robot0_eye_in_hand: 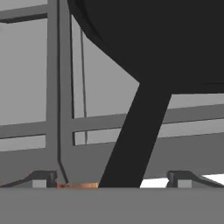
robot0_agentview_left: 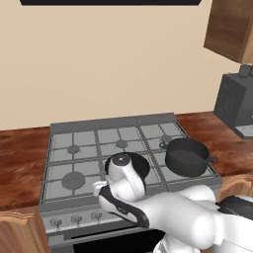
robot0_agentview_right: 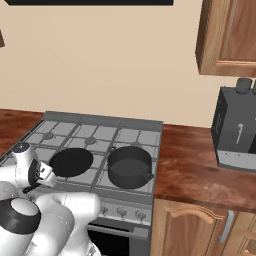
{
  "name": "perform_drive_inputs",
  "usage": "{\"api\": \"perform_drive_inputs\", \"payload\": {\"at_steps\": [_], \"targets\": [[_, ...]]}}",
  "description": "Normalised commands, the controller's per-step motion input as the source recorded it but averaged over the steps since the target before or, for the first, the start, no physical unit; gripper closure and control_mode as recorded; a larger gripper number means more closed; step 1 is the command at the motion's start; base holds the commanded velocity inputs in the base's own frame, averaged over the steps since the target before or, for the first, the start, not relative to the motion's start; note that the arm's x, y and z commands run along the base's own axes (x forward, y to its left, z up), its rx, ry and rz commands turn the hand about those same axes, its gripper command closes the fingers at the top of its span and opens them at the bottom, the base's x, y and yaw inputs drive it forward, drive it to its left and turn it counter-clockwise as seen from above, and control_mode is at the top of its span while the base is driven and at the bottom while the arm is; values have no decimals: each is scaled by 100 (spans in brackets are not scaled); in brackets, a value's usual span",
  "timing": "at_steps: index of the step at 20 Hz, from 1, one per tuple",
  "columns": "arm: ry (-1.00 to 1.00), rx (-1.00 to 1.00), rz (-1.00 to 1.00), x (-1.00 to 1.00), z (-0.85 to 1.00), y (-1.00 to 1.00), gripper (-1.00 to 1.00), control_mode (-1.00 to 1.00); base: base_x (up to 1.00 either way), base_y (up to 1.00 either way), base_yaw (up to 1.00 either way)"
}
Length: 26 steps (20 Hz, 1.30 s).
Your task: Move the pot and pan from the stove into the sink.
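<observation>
Black pan [robot0_eye_in_hand: 144, 65] handle between spread jaws.

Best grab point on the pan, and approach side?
The pan's long thin handle, from above at the stove's front edge. The handle points toward the robot and already runs between the open claw's fingertips; the round body is too wide.

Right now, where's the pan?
The pan sits on the stove, on the front grates just left of the pot in the right base view. In the hand view its handle runs between the open gripper fingertips.
</observation>
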Motion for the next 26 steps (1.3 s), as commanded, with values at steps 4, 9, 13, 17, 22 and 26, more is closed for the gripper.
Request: {"api": "perform_drive_inputs", "payload": {"at_steps": [4,9,13,17,22,26], "targets": [[0,-1,0,3,-13,5,-100,-100,0,0,0],[0,0,0,0,-2,2,100,-100,0,0,0],[0,0,0,0,0,0,100,-100,0,0,0],[0,0,0,0,5,0,100,-100,0,0,0],[0,4,-4,-2,50,0,100,-100,0,0,0],[0,6,-4,-11,64,0,100,-100,0,0,0]]}}
